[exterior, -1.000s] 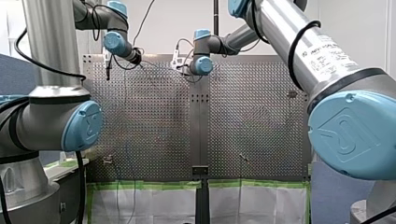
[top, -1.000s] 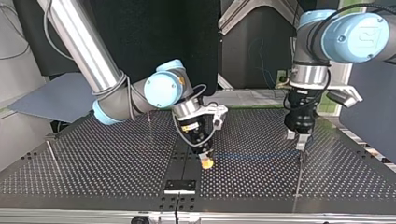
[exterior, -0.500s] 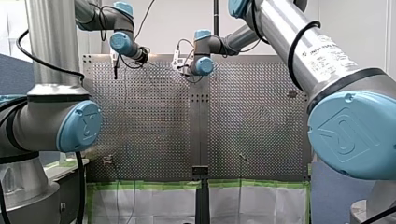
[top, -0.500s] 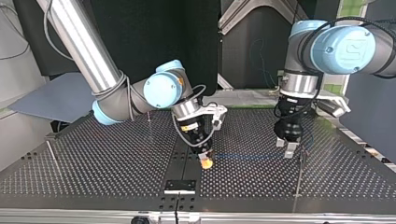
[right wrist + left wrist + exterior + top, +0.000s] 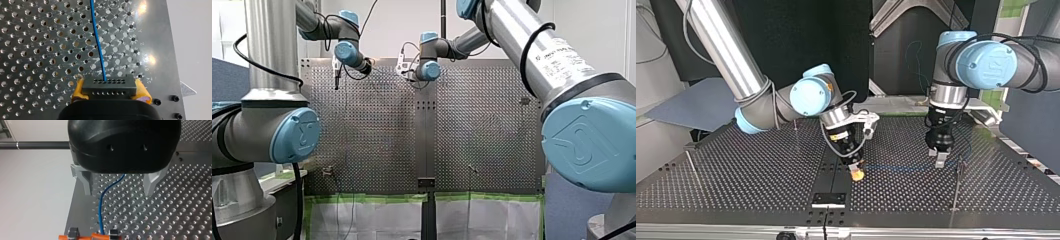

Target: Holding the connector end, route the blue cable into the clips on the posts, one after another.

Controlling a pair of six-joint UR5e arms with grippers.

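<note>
The blue cable [image 5: 901, 167] lies low over the perforated table [image 5: 746, 175], between my two grippers. My right gripper [image 5: 856, 174] has its yellow pads [image 5: 141, 90] shut on the dark connector block [image 5: 109, 84] at the cable's end. From the block, the blue cable [image 5: 97, 42] runs straight ahead. My left gripper [image 5: 940, 160] hangs over the cable near a thin post [image 5: 956, 187]. Its metal fingers [image 5: 86, 182] stand wide apart, with the blue cable [image 5: 101, 207] passing between them untouched. The post's orange clip shows ahead of it.
Two more thin posts stand at the top view's left, a near one [image 5: 690, 161] and a farther one [image 5: 795, 131]. A black bracket [image 5: 828, 199] sits on the table's centre strip near the front edge. My right arm's elbow [image 5: 808, 95] hangs at the top view's left.
My left arm has swung towards the top view's left and come down, bringing its open gripper from beside the post to over the cable. My right arm and the connector have not moved.
</note>
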